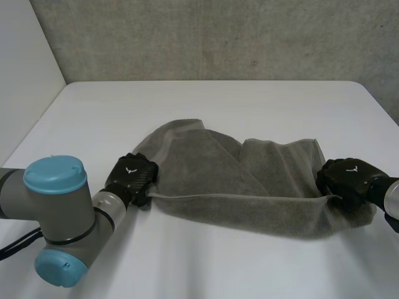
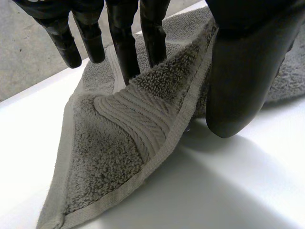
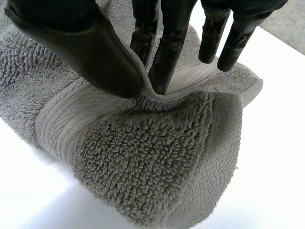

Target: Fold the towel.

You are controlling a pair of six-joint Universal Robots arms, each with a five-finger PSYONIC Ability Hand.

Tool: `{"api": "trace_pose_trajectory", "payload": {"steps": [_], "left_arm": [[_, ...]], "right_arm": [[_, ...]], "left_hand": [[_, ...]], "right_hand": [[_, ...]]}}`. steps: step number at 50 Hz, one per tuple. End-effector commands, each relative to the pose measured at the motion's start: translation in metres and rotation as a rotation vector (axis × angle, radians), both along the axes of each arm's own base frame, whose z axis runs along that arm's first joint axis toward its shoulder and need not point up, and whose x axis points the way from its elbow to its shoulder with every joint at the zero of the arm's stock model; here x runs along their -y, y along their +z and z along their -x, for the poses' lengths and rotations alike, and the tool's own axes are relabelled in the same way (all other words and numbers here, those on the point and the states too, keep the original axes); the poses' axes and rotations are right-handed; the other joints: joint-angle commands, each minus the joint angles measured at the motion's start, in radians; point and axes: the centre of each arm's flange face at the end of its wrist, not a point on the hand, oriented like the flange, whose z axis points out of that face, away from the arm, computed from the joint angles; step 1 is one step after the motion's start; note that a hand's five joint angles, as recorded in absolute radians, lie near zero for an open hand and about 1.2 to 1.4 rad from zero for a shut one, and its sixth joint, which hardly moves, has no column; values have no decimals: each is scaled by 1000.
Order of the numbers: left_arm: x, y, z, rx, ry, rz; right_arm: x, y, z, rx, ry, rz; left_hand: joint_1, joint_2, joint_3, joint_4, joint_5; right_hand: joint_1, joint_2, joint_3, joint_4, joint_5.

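one grey terry towel (image 1: 237,187) lay on the white tabletop (image 1: 218,106), near the robot's side and between the two hands. in the head view it was not flat. the far portion rested on the tabletop in loose, overlapping folds, with one layer doubled diagonally across the middle. the near edge ran in a nearly straight line from hand to hand, and below it the cloth bulged toward the robot.

left hand (image 1: 132,177): located at the towel's left end. in the left wrist view the fingers (image 2: 126,43) stood behind a raised part of the edge and the thumb in front of it, with the cloth taken between them. that part rose to a peak at the hand. it showed looped pile, a flat hemmed border and a paler woven band with a ribbed, braided pattern. the corner below it trailed onto the tabletop.

right hand (image 1: 346,180): located at the towel's right end. in the right wrist view the thumb and the fingers (image 3: 167,47) pinched a pucker of cloth just beside a ribbed band, and the remaining fingers hung straight over the towel. under the hand the towel was rolled over on itself into a thick, rounded fold with the pile facing out.

a grey concrete wall (image 1: 218,37) stood behind the tabletop.
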Motion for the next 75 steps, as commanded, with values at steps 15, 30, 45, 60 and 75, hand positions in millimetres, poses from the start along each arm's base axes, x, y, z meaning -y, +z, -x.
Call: {"api": "trace_pose_trajectory", "payload": {"steps": [15,30,45,60,75], "left_arm": [[4,17,-9,-23,45,-45],[67,74,12,-9,0,226],[86,289,22,-179,8,1036],[43,95,-25,111,-110,488],[30,-1,-50,251,-97,236]], "right_arm": [[2,18,10,-59,-21,85],[33,53,-57,-64,171,397],[77,244,-67,320,-49,1020],[7,60,-52,77,209,557],[-15,9,-31,16,178,366]], "left_hand": [[747,749,-45,-56,762],[747,749,-45,-56,762],[747,749,-45,-56,762],[747,749,-45,-56,762],[457,459,-45,-56,472]], "right_hand": [[77,100,-33,-53,68],[77,100,-33,-53,68],[77,100,-33,-53,68],[77,100,-33,-53,68],[77,100,-33,-53,68]]}}
